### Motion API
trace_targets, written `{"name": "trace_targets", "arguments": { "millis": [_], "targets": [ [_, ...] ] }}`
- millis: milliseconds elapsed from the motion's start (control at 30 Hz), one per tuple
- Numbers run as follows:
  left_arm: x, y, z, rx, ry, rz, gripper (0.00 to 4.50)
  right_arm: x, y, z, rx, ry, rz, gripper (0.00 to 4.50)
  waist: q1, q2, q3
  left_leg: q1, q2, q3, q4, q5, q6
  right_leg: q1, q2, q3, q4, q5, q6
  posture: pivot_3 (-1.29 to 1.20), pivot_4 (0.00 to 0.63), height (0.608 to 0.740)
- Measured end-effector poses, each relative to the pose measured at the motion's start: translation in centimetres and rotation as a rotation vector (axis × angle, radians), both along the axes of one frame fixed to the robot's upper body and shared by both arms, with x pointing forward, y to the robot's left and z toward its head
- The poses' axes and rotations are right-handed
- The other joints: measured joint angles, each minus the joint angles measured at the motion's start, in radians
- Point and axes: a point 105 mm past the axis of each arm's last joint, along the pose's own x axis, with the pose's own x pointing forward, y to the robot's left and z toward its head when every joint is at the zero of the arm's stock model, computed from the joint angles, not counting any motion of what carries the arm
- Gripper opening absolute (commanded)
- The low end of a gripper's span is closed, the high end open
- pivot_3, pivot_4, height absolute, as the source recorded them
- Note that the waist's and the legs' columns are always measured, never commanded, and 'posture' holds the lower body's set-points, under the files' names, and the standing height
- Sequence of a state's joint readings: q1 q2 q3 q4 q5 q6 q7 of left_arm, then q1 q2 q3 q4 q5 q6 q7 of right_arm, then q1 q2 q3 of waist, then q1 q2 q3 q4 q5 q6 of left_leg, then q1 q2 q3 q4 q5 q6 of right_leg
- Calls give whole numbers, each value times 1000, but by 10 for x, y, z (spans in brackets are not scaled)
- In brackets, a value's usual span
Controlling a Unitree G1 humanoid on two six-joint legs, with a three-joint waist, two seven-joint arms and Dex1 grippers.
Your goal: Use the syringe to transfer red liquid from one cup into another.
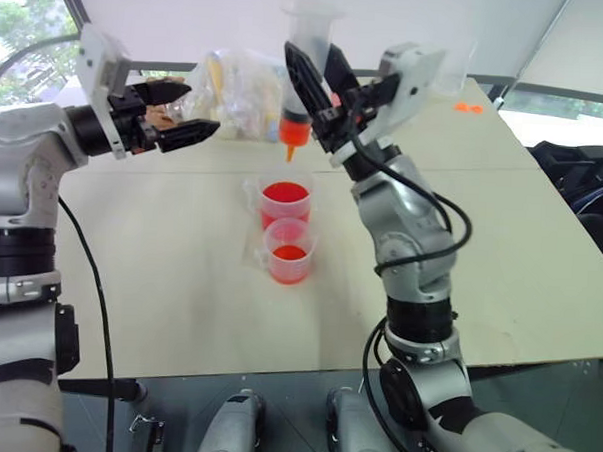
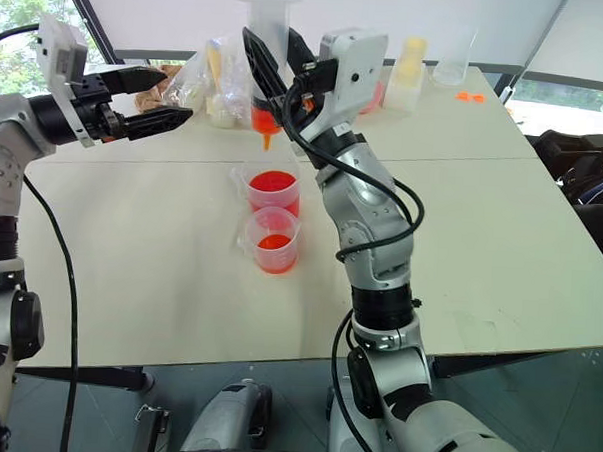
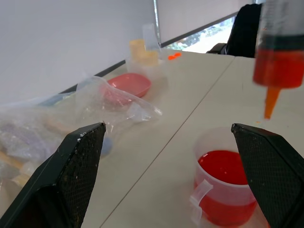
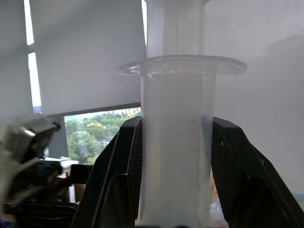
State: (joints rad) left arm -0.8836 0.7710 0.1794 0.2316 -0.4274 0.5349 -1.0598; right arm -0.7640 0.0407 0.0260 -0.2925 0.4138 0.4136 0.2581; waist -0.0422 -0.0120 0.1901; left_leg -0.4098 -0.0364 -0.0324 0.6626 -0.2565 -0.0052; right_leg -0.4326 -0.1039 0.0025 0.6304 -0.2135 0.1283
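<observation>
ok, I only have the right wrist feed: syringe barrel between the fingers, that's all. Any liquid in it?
Observer: Yes. The syringe holds red liquid in its lower end, above the orange tip.
Operator: Where's the tip relative to the cups?
Observer: Hanging in the air above the taller cup, which is the farther one; the shorter cup stands nearer the robot.
Operator: Left gripper?
Observer: The left gripper is open, off to the left of the syringe, holding nothing.
</observation>
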Motion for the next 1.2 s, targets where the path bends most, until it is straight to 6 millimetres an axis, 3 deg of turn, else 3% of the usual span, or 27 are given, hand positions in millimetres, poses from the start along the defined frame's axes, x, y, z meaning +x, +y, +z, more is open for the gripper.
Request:
{"name": "trace_targets", "arguments": {
  "millis": [233,400,700,1200],
  "targets": [
    [10,-14,6,-25,-15,-54,4451,-4,1,-48,-39,197,21,1470,1,0,0,0,0,1,0,0,0,0,0,0,-1,0,0,0,150,740],
    [8,-38,33,-19,-85,-150,4451,-5,5,-66,-56,245,10,1470,1,0,0,0,0,1,0,0,0,0,0,0,-1,0,0,0,150,740],
    [1,-72,72,-13,-194,-301,4451,-5,2,-73,-107,209,-29,1470,0,0,0,0,0,1,0,0,0,0,0,0,-1,0,0,0,150,740],
    [9,-84,62,41,-202,-317,4451,-3,0,-77,-119,202,-63,1470,0,0,0,0,0,1,0,0,0,0,0,0,-1,0,0,0,150,740]
  ]
}}
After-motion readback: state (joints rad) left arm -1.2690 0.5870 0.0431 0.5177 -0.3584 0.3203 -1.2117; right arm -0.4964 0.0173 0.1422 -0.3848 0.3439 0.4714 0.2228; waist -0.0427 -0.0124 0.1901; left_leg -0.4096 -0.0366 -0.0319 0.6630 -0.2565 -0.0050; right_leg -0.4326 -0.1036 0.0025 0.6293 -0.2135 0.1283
